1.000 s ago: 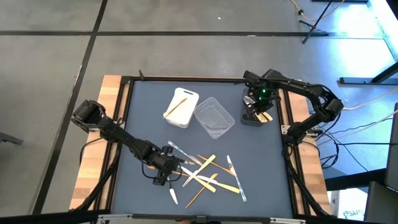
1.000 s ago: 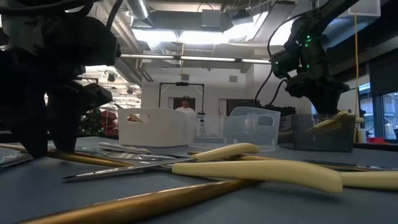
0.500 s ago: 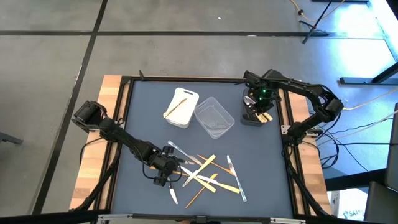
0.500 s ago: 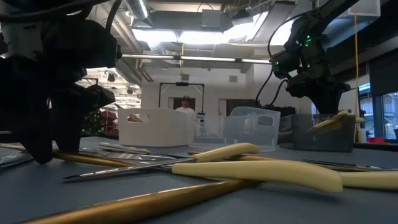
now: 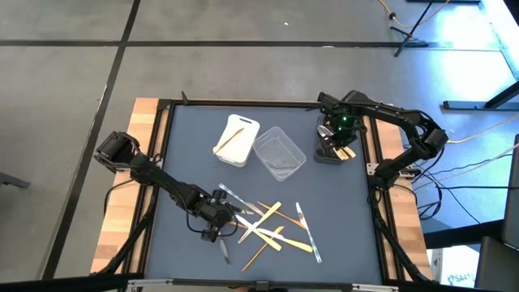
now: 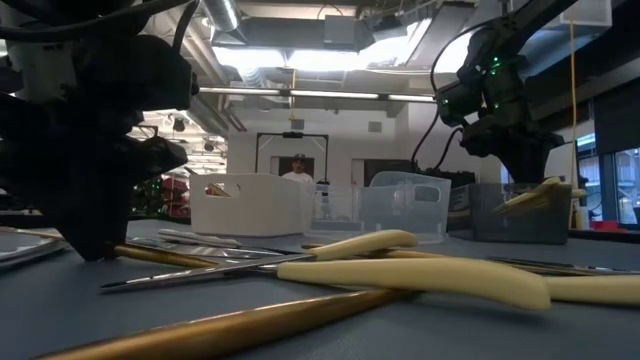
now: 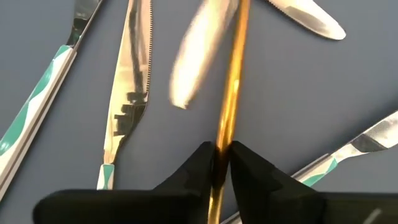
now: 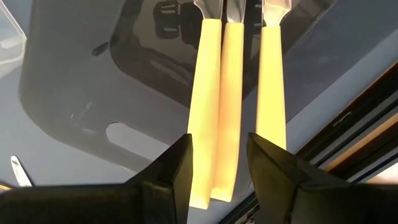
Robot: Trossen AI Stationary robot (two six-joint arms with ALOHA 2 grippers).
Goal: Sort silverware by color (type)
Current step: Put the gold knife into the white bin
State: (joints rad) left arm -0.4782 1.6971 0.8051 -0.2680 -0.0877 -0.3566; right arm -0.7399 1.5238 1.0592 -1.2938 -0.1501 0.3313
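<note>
The silverware point(image 5: 268, 227) lies in a loose heap on the dark mat: yellow-handled, gold and green-and-white-handled pieces. My left gripper point(image 5: 212, 233) stands at the heap's left end, shut on a thin gold utensil point(image 7: 231, 93); in the low view it is the dark mass on the left point(image 6: 95, 245). My right gripper point(image 8: 217, 165) hangs open over the dark grey tub point(image 5: 331, 152) at the far right. Three yellow-handled pieces point(image 8: 214, 93) lie in that tub with their handles over its rim. My left gripper pinches the gold utensil's slim shaft point(image 7: 222, 140) between its two fingertips. The fingers slant down from above and lie across the shaft. The utensil lies low along the mat point(image 6: 160, 255), running off under the yellow-handled pieces.
A white tub point(image 5: 237, 140) holding one gold piece and a clear tub point(image 5: 280, 152) stand side by side at the far middle. A green-and-white-handled knife point(image 7: 127, 93) lies next to the held shaft. A person point(image 6: 296, 172) stands far behind the table.
My left gripper has shut: its two fingers stood apart on either side of the gold utensil and now meet on its shaft. The arm has stayed over the same spot. A knife by my left gripper has shifted a little; the other silverware has not shifted.
</note>
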